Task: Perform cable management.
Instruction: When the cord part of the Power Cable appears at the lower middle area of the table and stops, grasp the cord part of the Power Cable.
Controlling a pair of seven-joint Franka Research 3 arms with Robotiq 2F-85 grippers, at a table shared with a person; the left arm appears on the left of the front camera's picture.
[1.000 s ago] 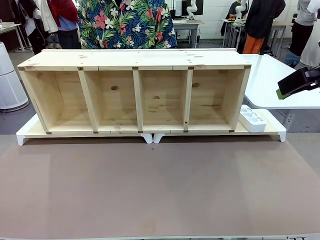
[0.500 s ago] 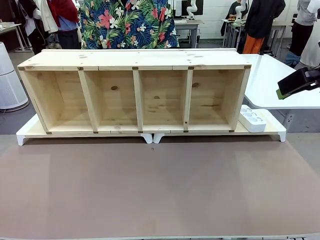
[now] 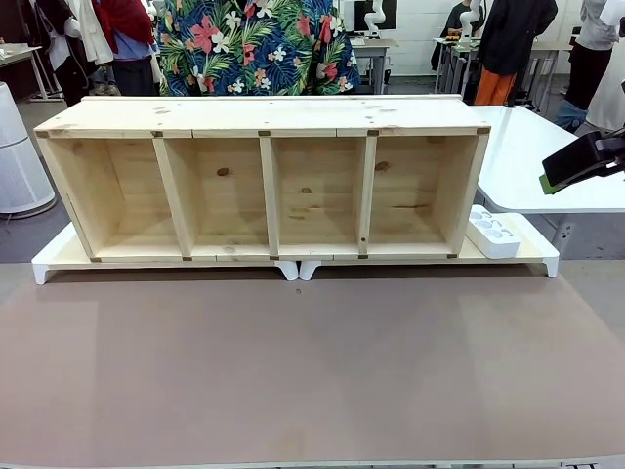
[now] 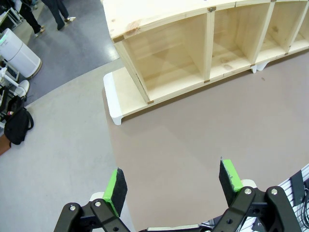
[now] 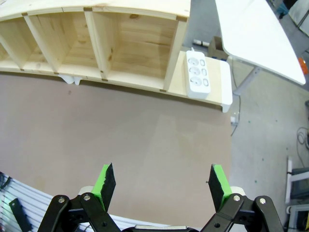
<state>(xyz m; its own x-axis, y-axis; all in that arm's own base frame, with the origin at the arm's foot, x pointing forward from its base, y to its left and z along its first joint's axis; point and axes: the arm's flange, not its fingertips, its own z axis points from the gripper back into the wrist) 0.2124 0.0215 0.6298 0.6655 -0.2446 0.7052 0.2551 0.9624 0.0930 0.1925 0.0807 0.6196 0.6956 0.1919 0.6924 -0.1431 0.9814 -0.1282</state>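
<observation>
Left gripper (image 4: 173, 180) and right gripper (image 5: 162, 181), jaws apart, hover above the brown mat (image 5: 120, 121). Beyond, the power strip (image 5: 198, 72) lies just beside the wooden shelf (image 5: 140, 43); its cable cannot be made out, so locating it should precede any grasp.

site: shared lab or workshop hall | signs: bare grey floor (image 4: 72, 63); metal-legged grey work desk (image 3: 363, 47) with dark monitor (image 3: 369, 12); white rounded table (image 3: 547, 156); white cylindrical air purifier (image 3: 15, 156); people standing about (image 3: 513, 39); black bag on floor (image 4: 17, 126)
</observation>
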